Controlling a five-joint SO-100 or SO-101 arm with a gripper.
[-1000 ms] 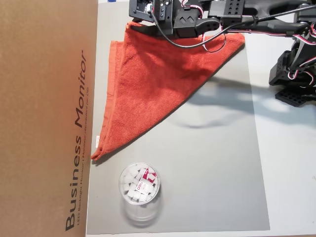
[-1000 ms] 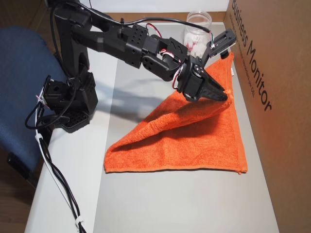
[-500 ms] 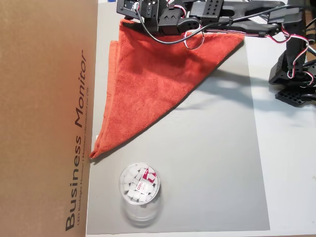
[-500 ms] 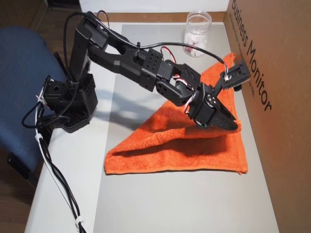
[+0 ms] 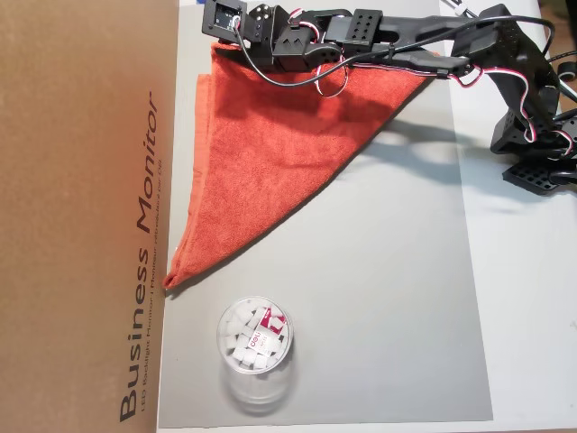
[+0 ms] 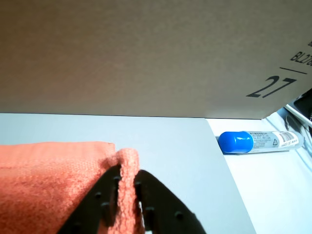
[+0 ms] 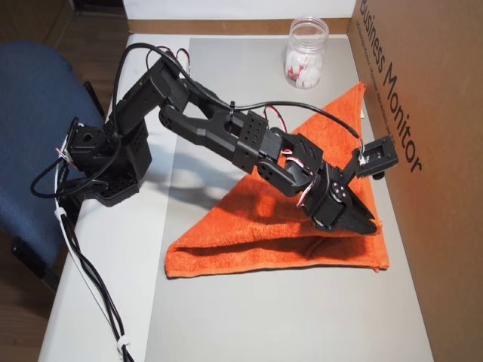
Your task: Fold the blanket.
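Pinching a corner of the blanket (image 6: 58,180) between my closed jaws.

Overhead, the cardboard box (image 5: 81,216) walls the left; a jar (image 5: 255,338) stands lower centre; my arm (image 5: 397,36) stretches across the top. Wrist view: my gripper (image 6: 126,183) bottom centre, a blue-capped tube (image 6: 258,142) at right.

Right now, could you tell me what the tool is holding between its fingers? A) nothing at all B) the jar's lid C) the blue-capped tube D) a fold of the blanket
D: in the wrist view the tool is closed on a ridge of the blanket, while the tube lies apart by the box.
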